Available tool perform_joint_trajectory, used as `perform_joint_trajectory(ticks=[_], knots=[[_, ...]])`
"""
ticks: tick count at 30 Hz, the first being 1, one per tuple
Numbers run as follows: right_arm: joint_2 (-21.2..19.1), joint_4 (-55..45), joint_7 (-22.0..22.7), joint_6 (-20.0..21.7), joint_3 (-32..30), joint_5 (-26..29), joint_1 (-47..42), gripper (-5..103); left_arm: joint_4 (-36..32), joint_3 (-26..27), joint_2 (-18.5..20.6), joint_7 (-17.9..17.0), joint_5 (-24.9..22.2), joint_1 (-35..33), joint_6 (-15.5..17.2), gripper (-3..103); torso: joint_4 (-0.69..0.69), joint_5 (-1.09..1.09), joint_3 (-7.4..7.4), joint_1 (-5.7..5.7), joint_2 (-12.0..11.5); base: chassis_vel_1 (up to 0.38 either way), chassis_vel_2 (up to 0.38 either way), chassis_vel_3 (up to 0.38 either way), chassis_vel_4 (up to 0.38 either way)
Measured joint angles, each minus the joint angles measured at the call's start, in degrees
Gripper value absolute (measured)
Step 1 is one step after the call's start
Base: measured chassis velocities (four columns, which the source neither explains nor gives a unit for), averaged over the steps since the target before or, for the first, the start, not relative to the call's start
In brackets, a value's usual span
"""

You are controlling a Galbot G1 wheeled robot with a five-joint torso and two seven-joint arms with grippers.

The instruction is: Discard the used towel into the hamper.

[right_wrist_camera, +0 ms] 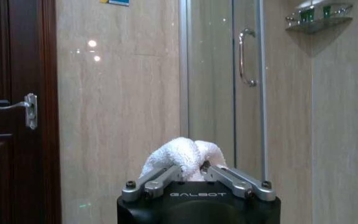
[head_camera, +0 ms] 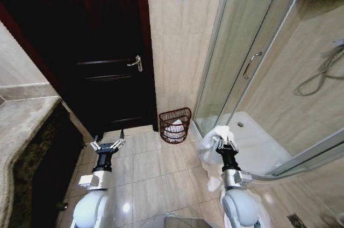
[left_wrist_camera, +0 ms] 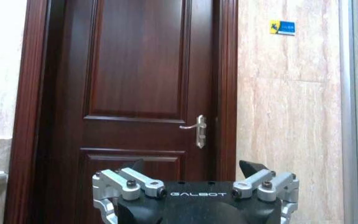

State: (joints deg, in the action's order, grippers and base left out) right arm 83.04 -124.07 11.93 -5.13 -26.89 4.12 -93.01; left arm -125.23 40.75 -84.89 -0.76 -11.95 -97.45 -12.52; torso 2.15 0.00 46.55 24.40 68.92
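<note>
Your right gripper (head_camera: 227, 144) is raised, clamped on the white towel (head_camera: 210, 144); your left gripper (head_camera: 107, 144) hovers spread apart, well short of the hamper (head_camera: 175, 124).

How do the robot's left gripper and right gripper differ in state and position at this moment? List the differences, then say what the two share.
1. The left gripper is open with nothing in it; the right gripper is shut on the white towel.
2. The left gripper is held out towards the dark door; the right gripper is by the glass shower door, with the hamper ahead between them.

Both are raised forward above the tiled floor.
</note>
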Motion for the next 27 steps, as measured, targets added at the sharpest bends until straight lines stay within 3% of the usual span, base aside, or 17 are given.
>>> perform_joint_trajectory(ticks=[27], knots=[[0.07, 0.56, 0.11, -0.06, 0.39, 0.36, 1.07, 5, -0.71, -0.45, 0.23, 0.01, 0.01, 0.24, 1.94, 100, 0.01, -0.01, 0.01, 0.02, 0.0, -0.094, 0.086, 0.084, -0.084]])
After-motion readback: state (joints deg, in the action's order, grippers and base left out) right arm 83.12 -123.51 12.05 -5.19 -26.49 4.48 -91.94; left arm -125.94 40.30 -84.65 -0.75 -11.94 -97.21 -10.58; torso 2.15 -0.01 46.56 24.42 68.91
